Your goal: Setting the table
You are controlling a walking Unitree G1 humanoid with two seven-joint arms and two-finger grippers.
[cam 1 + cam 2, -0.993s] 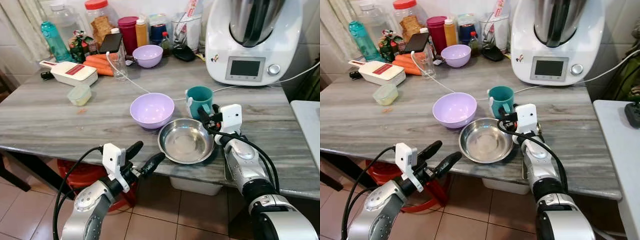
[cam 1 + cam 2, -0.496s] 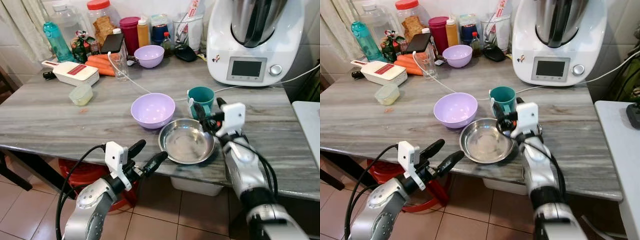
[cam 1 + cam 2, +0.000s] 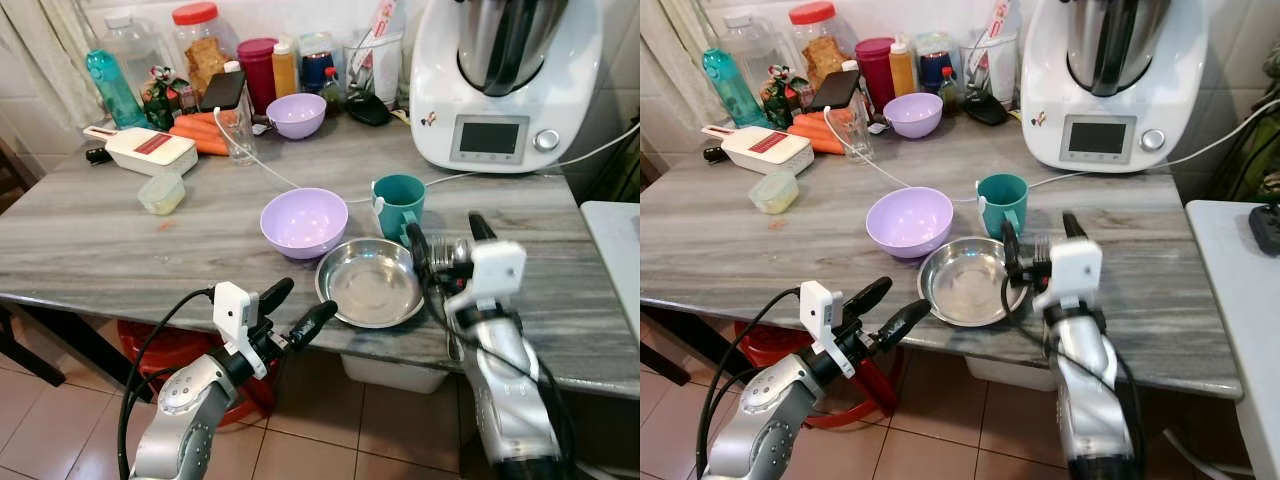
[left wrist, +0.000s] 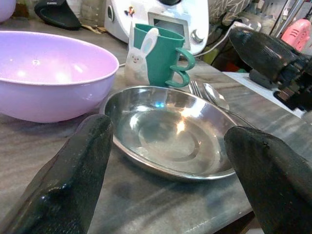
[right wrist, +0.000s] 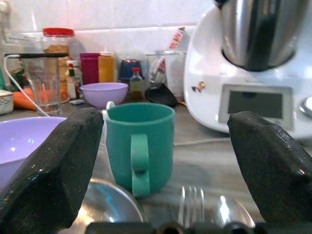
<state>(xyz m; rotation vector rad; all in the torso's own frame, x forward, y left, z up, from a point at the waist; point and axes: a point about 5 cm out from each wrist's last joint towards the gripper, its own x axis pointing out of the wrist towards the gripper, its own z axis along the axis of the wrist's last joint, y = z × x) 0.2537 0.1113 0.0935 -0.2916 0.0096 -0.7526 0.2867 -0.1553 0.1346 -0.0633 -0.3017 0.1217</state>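
Though unheld, teal mug (image 5: 140, 146) framed between spread right fingers (image 5: 51, 170).

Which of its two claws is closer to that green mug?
The right gripper: it hangs open just in front of the mug, over the table. The left gripper is open too, off the table's near edge.

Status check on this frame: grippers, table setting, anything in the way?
Both grippers open and empty: left gripper off the table edge, right gripper above the fork and spoon. Steel plate, teal mug, purple bowl set. Nothing in the way.
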